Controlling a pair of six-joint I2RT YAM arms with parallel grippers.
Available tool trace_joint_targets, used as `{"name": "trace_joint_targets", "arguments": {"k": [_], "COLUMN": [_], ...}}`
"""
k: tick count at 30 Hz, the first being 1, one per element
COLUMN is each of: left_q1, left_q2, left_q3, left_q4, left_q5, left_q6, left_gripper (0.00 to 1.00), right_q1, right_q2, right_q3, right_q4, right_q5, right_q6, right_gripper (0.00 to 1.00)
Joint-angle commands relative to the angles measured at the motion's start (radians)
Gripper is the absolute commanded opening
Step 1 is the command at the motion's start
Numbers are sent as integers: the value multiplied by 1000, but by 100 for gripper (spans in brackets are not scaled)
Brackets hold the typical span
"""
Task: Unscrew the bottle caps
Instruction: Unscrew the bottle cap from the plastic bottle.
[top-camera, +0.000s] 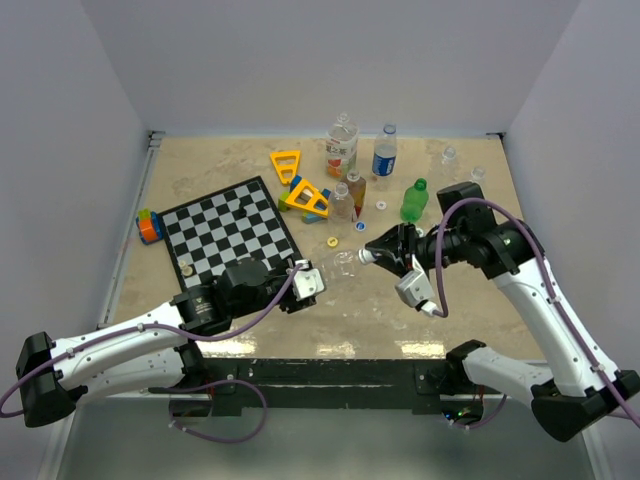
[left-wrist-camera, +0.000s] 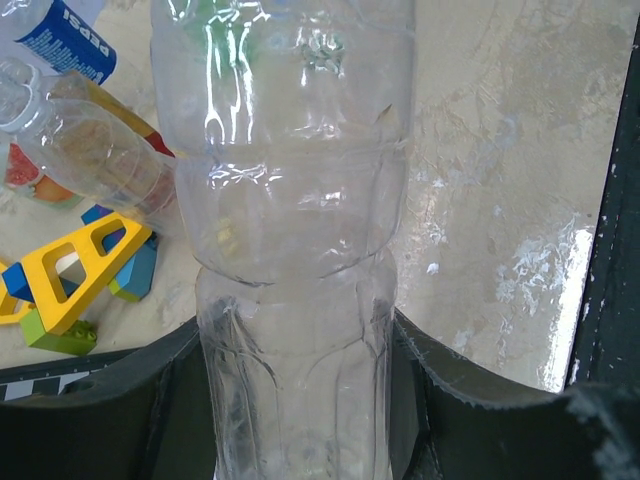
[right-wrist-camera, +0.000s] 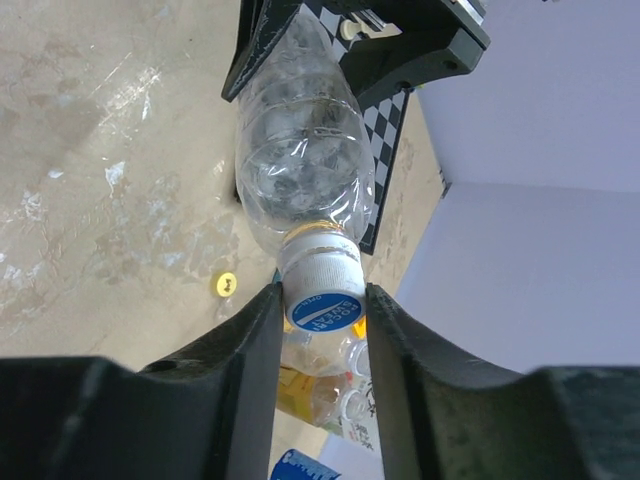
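Ribs and dents ran round the clear bottle (top-camera: 345, 265), which was unlabelled, see-through and empty as far as I could tell. It lay on its side in the air over the near middle of the table (top-camera: 450, 310), just right of the checkerboard (top-camera: 230, 240). My left end effector (top-camera: 308, 282) was clamped on the bottle's lower body, and in the left wrist view the black fingers (left-wrist-camera: 150, 400) pressed in on both sides of the waisted section. At the other end sat the cap (right-wrist-camera: 322, 295), white and ridged on its skirt, with a blue printed disc on top, seated on the neck above a yellowish ring. My right end effector (right-wrist-camera: 322, 310) was pinching that cap, a finger tight against each side. Below, a loose yellow cap (right-wrist-camera: 227, 285) lay flat on the table. Farther back stood a green bottle (top-camera: 414, 200) with its green cap on, and a blue-labelled bottle (top-camera: 385, 155).
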Motion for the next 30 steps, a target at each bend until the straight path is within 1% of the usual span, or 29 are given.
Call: {"name": "trace_joint_targets", "arguments": {"k": [1,4,7,10,13,17,19,23,25,28,29,30], "left_q1": [3,3,3,3,3,3,3,3,3,3,3,3], "left_q2": [1,-2,-3,-8,-6,-3,-2,-2,-3,-3,-2,-2], "left_q3": [7,7,9,9,9,9,9,10,12,13,13,13], "left_q4": [-21,-21,-21,-21,-21,-21,-19,-19,-22,-21,-22,-19], "left_q5": [-11,-11,-12,-16,-19,-23,-25,-35,-49,-60,-68,-75], "left_q6": [-27,-27,-28,-27,-27,-28,-30,-31,-34,-37,-37,-42], "left_gripper": [0,0,0,0,0,0,0,0,0,0,0,0], "right_q1": [-28,-50,-71,-82,-102,-117,-130,-145,-148,-153,-154,-154], "right_q2": [-48,-77,-114,-171,-221,-263,-271,-243,-205,-107,-67,-39], "right_q3": [14,6,-29,-66,-87,-78,-81,-81,-66,-44,-20,-5], "right_q4": [30,33,33,36,43,118,127,191,217,179,121,103], "right_q5": [-30,-32,-20,5,19,13,-18,-56,-67,-159,-183,-202], "right_q6": [63,121,183,265,373,700,782,998,1107,1146,1093,1085], "right_gripper": [46,60,65,67,68,70,70,71,75,82,84,86]}}
